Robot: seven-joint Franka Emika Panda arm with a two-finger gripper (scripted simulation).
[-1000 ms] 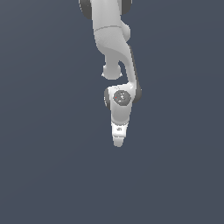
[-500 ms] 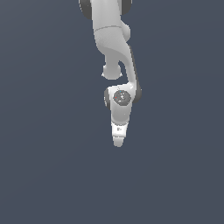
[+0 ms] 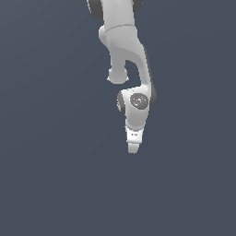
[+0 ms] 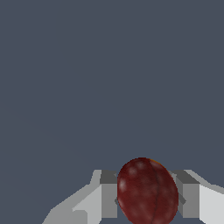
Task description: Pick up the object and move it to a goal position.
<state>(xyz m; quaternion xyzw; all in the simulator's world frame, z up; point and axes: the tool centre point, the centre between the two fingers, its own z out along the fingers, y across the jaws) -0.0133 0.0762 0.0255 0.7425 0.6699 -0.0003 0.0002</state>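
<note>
In the wrist view a dark red roundish object (image 4: pixel 147 190) sits between my two grey fingers (image 4: pixel 109 194), which press against both its sides. My gripper (image 4: pixel 148 197) is shut on it. In the exterior view the white arm hangs down from above, and my gripper (image 3: pixel 133 148) points downward over the plain grey ground. The red object is hidden behind the white fingers in that view.
Plain dark grey ground (image 3: pixel 55 175) fills both views around the arm. No other object shows.
</note>
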